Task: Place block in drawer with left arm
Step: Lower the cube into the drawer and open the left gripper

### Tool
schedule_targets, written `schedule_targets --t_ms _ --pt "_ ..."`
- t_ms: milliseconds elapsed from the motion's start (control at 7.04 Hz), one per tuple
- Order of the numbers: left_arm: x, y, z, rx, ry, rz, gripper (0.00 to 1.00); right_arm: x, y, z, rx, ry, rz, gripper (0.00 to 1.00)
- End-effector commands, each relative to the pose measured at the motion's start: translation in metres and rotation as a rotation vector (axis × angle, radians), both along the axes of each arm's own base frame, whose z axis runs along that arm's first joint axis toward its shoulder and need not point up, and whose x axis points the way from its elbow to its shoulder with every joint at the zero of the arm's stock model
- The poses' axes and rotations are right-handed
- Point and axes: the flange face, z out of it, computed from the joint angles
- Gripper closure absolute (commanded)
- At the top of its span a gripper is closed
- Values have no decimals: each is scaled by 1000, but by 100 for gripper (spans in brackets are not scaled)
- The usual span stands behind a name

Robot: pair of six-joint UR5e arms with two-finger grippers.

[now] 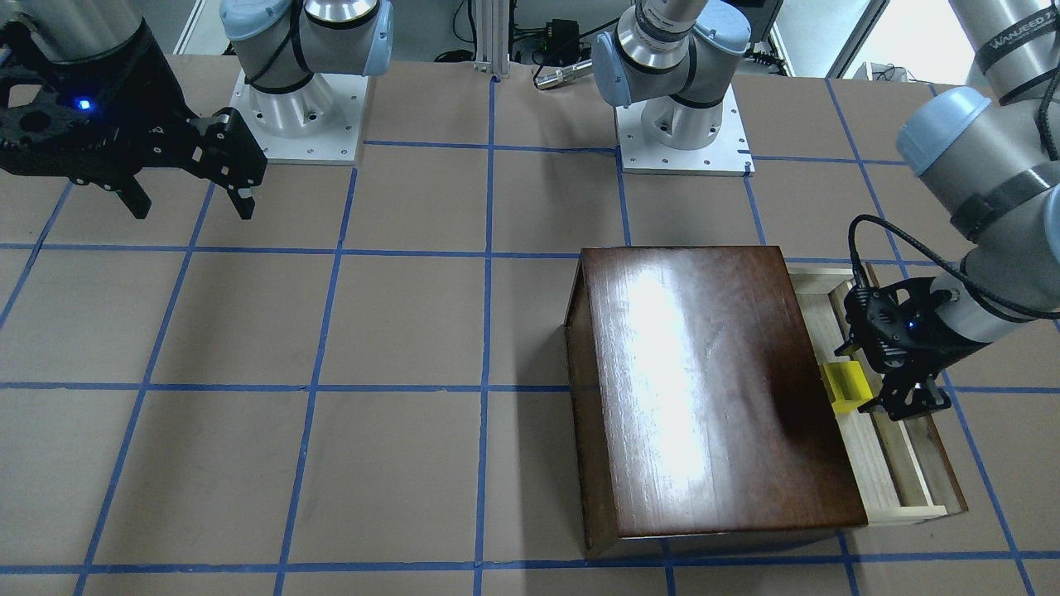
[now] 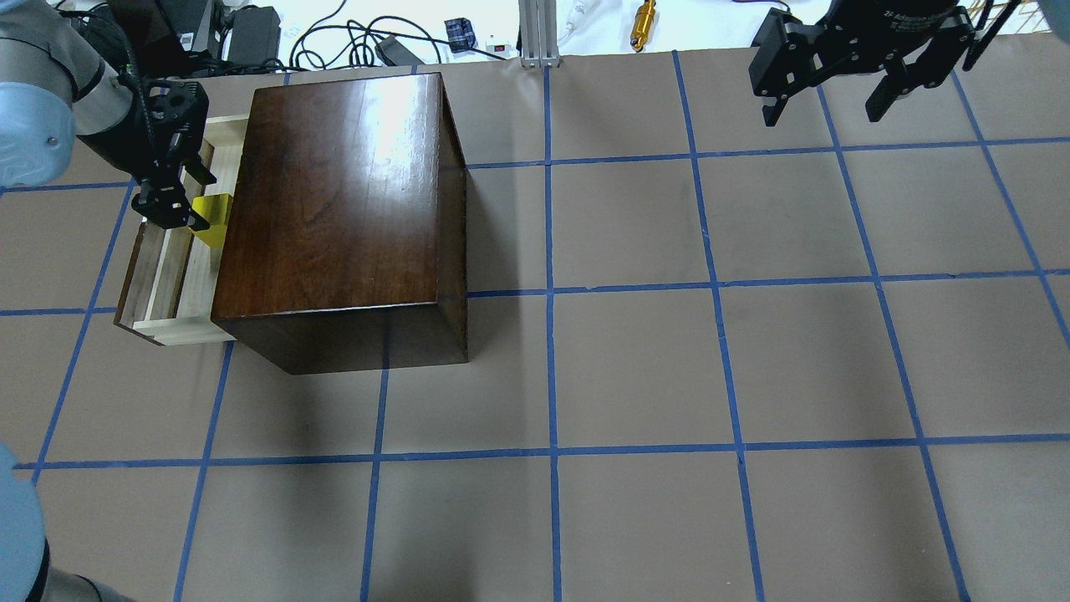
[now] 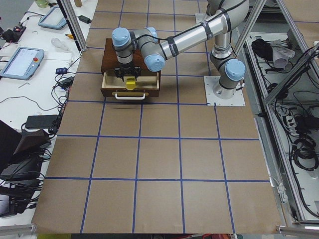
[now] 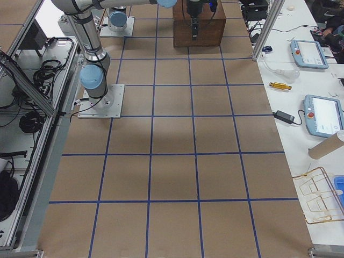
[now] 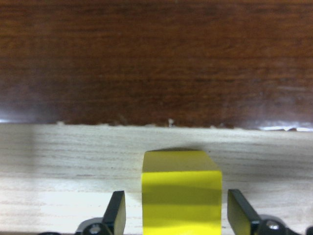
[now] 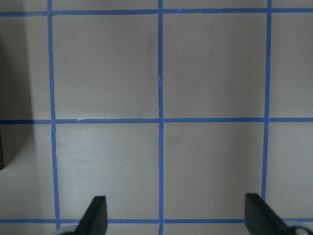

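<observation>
One yellow block (image 5: pixel 181 191) resting in the pulled-out drawer (image 2: pixel 167 276) left of the dark wooden box (image 2: pixel 334 184), untouched between the parted fingers (image 5: pixel 116 210) of the left gripper (image 5: pixel 174 195); right gripper (image 2: pixel 823 113) spread wide, far right.

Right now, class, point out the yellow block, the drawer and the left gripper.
yellow block (image 1: pixel 846 386): exterior front-facing view, middle of the cube.
drawer (image 2: pixel 188 330): overhead exterior view, its pale-wood end wall.
left gripper (image 5: pixel 176 208): left wrist-mounted view, midway between its open fingertips, where the block sits.
</observation>
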Motion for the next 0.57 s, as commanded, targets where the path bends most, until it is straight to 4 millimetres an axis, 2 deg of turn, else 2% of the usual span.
schedule_targets --t_ms 0,284,426 --pt "-13 10 46 -48 -10 172 23 1 0 0 0 -1 1 0" --pt "-50 32 88 -18 -1 357 23 0 1 1 -1 1 1 0" --pt "-79 37 102 -29 -2 449 23 0 0 0 0 1 1 0"
